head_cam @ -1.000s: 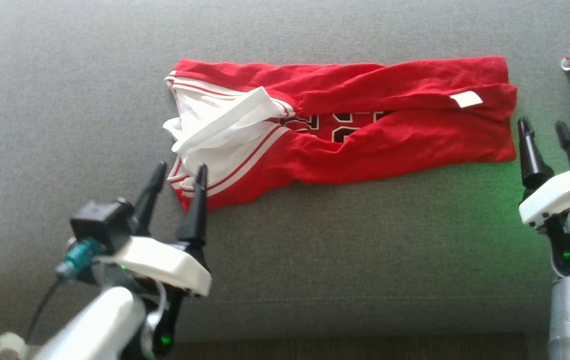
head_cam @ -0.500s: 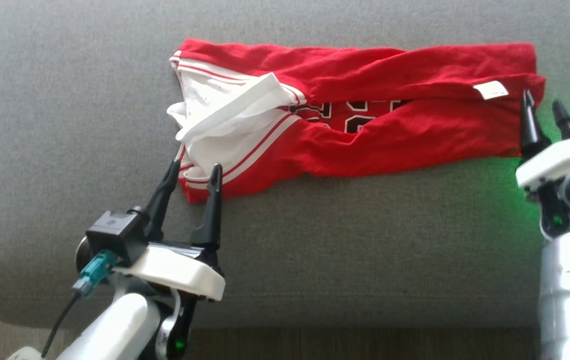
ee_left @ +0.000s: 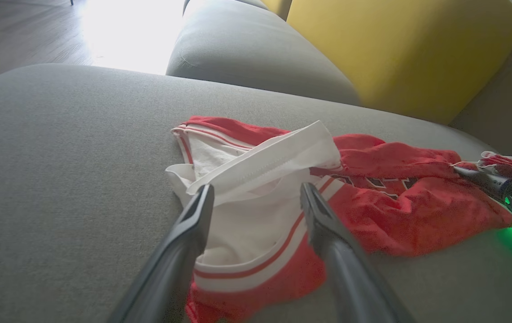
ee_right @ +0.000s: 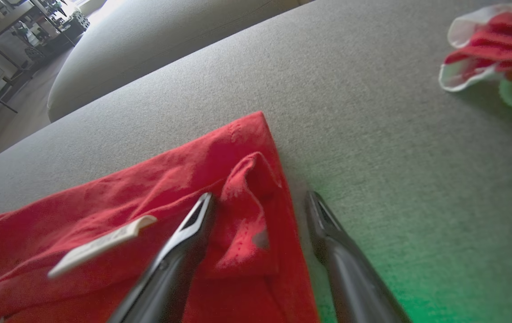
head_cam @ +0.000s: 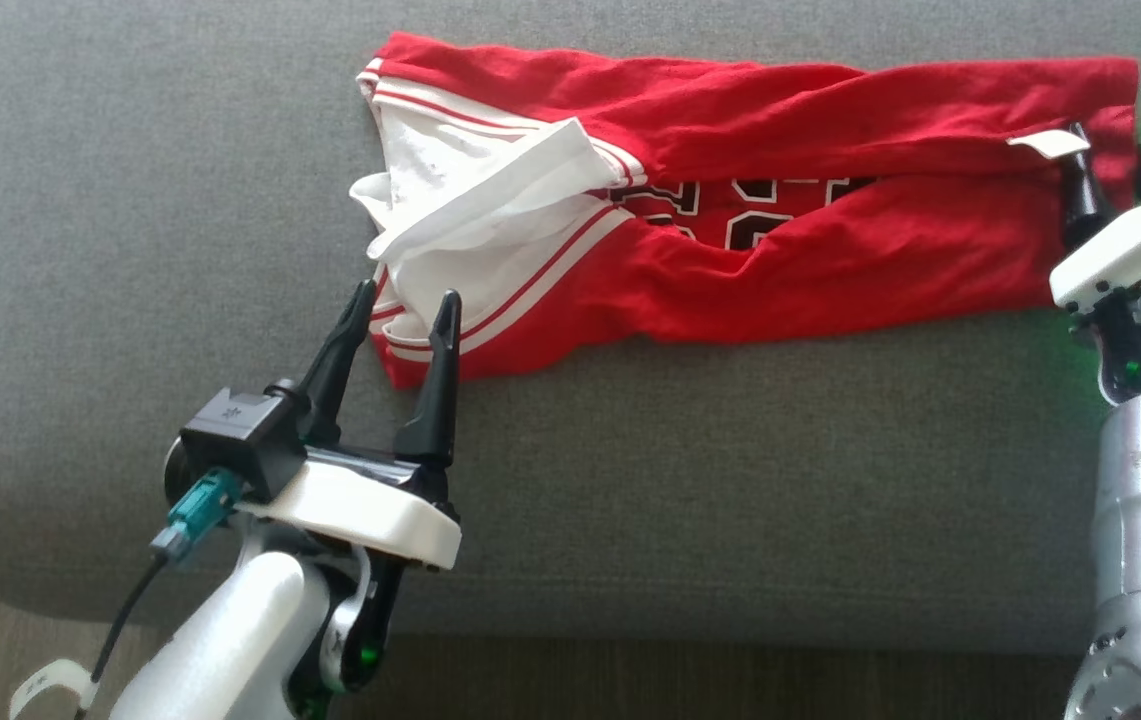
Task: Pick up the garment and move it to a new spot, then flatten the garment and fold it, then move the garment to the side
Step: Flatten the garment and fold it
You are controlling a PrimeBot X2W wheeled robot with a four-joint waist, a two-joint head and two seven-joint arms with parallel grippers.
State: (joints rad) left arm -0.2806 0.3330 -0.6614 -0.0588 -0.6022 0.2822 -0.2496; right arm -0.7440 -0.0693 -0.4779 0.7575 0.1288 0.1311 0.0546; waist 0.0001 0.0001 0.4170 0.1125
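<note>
Red-and-white garment (head_cam: 730, 230), creased, partly folded

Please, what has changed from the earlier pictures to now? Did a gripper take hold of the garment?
The right gripper moved forward to the right end of the garment; its open fingers now straddle that edge. The left gripper, also open, edged slightly further over the white corner. Neither has taken hold. The garment lies unchanged on the grey cushion; its shift in the head view is camera motion.
</note>
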